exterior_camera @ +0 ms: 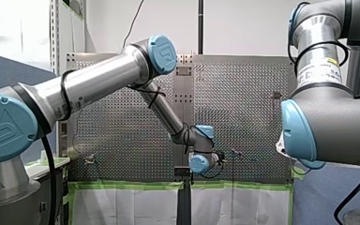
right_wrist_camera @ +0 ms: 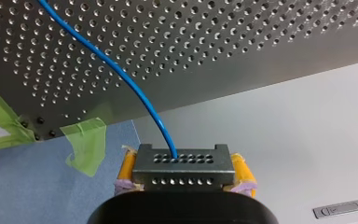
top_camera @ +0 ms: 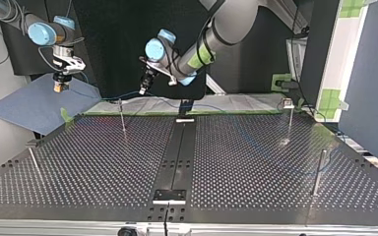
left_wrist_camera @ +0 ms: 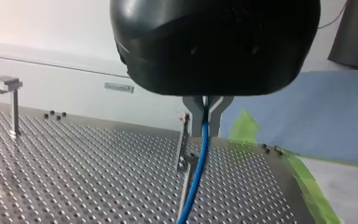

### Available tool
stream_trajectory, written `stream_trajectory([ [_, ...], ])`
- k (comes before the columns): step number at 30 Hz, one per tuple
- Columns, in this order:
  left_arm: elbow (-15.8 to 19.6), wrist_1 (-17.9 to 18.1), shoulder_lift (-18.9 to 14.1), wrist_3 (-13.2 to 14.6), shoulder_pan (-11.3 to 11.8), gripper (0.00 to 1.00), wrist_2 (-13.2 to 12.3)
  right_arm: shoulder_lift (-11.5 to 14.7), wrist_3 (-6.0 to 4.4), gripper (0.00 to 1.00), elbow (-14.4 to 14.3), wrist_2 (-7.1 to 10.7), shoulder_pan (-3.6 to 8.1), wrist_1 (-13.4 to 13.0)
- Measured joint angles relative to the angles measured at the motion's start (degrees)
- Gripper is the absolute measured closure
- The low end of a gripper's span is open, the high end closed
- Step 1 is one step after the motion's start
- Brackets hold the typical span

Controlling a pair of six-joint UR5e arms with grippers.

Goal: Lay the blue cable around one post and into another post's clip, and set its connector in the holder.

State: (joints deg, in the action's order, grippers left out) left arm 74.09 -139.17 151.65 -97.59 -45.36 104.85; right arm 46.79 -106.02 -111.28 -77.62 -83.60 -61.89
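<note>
Perforated table (top_camera: pixel 256 167) — upright posts (top_camera: pixel 122 117), black centre strip (top_camera: pixel 176 155)

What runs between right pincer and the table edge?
Right wrist view: only the blue cable, from the connector in my right pincer to the table.

Front camera looking across at the perforated table (exterior_camera: pixel 243 117), top camera high looking down over it, wrist cameras close, both sharing the blue cable (left_wrist_camera: pixel 199 158).
</note>
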Motion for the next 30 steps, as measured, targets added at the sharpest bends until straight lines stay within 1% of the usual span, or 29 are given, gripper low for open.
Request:
stream_trajectory([
  [5, -0.95, -0.78, 0.81, -0.01, 0.38, 1.00, -0.06, -0.05, -0.20, 1.00, 0.11, -0.01, -0.01, -0.11],
  [8, -1.87, -1.54, 1.83, 0.01, 0.72, 1.00, -0.13, -0.05, -0.29, 1.00, 0.30, -0.10, 0.00, -0.08],
  [12, -2.84, -2.32, 2.64, -0.02, 1.16, 1.00, -0.60, -0.04, -0.63, 1.00, 0.45, -0.18, 0.04, -0.19],
  [23, -3.63, -2.98, 2.79, -0.20, 2.53, 1.00, -1.29, -0.08, -1.10, 1.00, 1.22, -0.29, 0.30, 0.01],
  [30, -3.69, -3.04, 2.80, -0.22, 3.04, 1.00, -1.59, -0.07, -1.13, 1.00, 2.34, -0.38, 0.33, 1.48],
])
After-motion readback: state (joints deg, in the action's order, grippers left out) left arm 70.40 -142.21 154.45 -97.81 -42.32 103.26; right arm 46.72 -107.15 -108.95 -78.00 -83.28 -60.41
